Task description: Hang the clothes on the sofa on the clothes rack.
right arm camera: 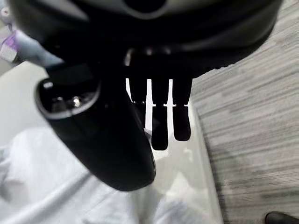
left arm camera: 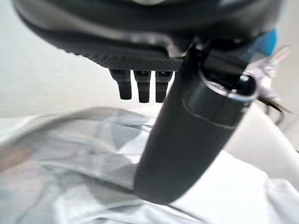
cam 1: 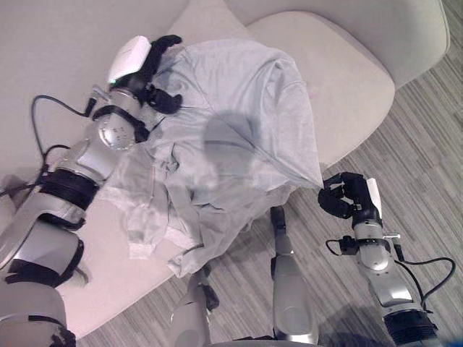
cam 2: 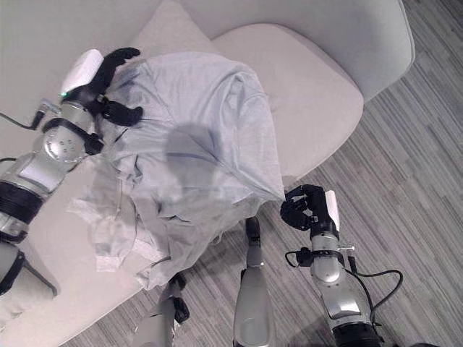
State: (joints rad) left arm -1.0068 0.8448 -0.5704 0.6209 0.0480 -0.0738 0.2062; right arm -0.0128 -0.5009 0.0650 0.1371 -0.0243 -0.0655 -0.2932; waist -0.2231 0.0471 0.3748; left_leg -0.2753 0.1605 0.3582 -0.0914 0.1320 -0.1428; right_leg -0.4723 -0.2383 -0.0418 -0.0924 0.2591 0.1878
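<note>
1. The grey garment (cam 1: 231,137) lies spread and rumpled over the pale sofa (cam 1: 347,79), its lower folds spilling over the front edge toward the floor (cam 1: 419,144).
2. The left hand (cam 1: 155,69) sits at the garment's far upper corner, fingers stretched over the cloth and thumb bent just beside it. I would judge it relaxed rather than clamped, though the head views leave this a little uncertain.
3. The right hand (cam 2: 307,206) pinches the cloth's pointed lower corner, fingers curled in.
4. Risk: lifting with a loose left hold would let the cloth slide away. A one-sided pull would drag the hanging folds onto the floor.
5. The right wrist view shows the fingers (right arm camera: 170,116) above the sofa's edge, with cloth near the thumb. The left wrist view shows cloth beneath the thumb, untouched by the fingers.
</note>
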